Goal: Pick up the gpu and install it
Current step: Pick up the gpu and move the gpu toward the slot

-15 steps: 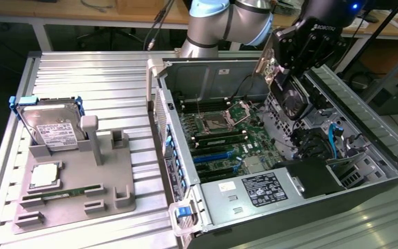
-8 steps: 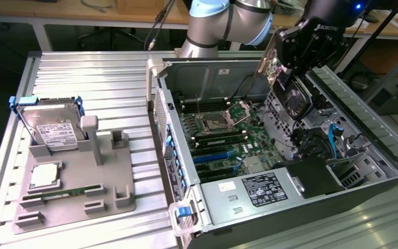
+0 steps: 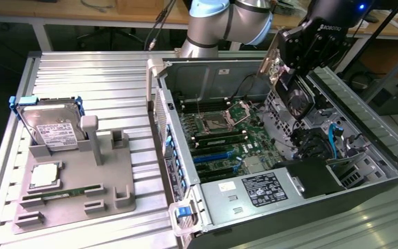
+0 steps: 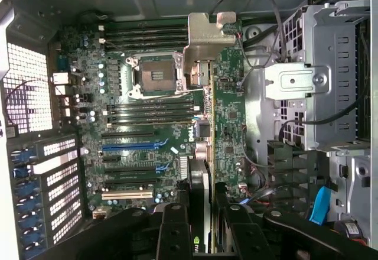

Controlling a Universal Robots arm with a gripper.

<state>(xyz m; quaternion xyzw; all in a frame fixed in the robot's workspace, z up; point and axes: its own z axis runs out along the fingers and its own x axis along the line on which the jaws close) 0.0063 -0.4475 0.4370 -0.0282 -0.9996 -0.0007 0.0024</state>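
Note:
The gpu (image 3: pixel 297 101), a dark card with a silvery bracket at its upper end, hangs tilted over the right side of the open computer case (image 3: pixel 365 171), clear of the motherboard (image 3: pixel 219 140). My gripper (image 3: pixel 292 72) is shut on it from above. In the wrist view the gpu (image 4: pixel 198 245) runs edge-on between the black fingers (image 4: pixel 174 230), and my gripper (image 4: pixel 201 213) looks down on the motherboard (image 4: pixel 142 130). The expansion slots, one of them blue (image 4: pixel 130 148), lie below and to one side of the card. The same blue slot (image 3: pixel 209 155) sits at the exterior view's left of the card.
A grey fixture (image 3: pixel 109 171) at the exterior view's left holds a hard drive in a blue frame (image 3: pixel 50 124), a silver processor (image 3: pixel 43 176) and a green memory stick (image 3: pixel 60 193). Inside the case are the drive cage (image 4: pixel 331 83), cables (image 3: pixel 333 137) and the power supply (image 3: pixel 254 192).

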